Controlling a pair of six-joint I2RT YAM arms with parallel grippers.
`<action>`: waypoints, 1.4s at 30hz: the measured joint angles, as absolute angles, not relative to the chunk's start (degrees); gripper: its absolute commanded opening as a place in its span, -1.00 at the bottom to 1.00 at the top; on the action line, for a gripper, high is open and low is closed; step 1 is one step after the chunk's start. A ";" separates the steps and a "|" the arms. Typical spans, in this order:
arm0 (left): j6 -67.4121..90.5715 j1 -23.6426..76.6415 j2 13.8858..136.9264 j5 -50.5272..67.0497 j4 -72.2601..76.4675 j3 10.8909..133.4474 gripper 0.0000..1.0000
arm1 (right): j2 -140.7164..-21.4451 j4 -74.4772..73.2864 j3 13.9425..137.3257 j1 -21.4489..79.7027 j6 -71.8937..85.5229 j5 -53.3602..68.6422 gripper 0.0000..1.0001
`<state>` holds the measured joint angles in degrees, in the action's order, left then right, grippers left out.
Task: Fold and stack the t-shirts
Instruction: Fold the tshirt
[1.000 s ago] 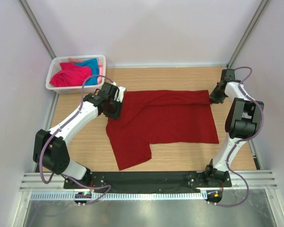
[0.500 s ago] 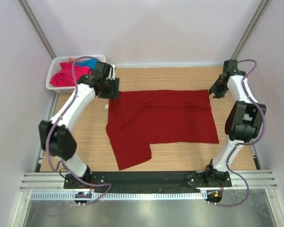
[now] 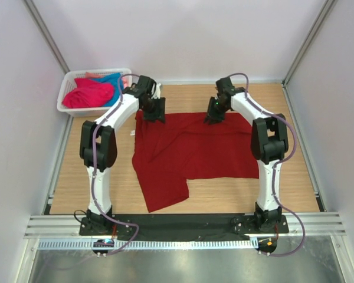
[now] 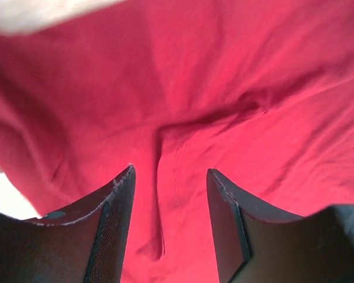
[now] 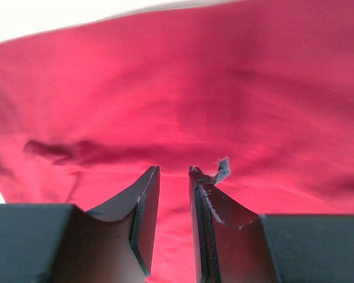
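One dark red shirt (image 3: 200, 147) lies spread on the wooden table (image 3: 224, 194), with one flap reaching toward the near edge. At its far edge, the two wrist views show what the overhead view hides: the left gripper (image 4: 170, 171) is about half open over creased cloth, and the right gripper (image 5: 173, 170) is parted narrowly. Neither is grasping anything. Far left, one white basket (image 3: 64, 97) holds a pink shirt (image 3: 88, 95) and a blue shirt (image 3: 113, 80).

Left tool (image 4: 170, 177) extended forward, about half open; right tool (image 5: 173, 172) extended forward, barely parted.
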<state>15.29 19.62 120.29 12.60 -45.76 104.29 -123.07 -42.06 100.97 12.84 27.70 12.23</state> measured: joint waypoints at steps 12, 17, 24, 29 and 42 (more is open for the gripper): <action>9.96 24.45 127.37 12.99 -42.04 105.45 0.05 | -125.27 -43.66 103.35 12.97 24.27 12.95 -0.33; 9.32 24.97 128.84 10.57 -42.06 105.45 0.06 | -125.16 -44.12 103.33 11.42 24.12 12.47 -0.32; 7.49 24.29 128.81 8.47 -41.80 105.16 0.06 | -123.52 -44.36 102.61 11.14 24.10 11.92 -0.32; 6.87 24.27 128.81 8.62 -41.82 105.06 -0.05 | -122.26 -44.66 102.41 11.16 23.90 11.42 -0.32; 6.94 24.71 127.11 10.87 -41.89 101.36 -0.86 | -120.46 -45.39 102.19 11.14 23.88 8.82 -0.34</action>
<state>6.94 24.71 127.11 10.87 -41.89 101.36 -120.46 -45.39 102.19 11.14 23.88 8.82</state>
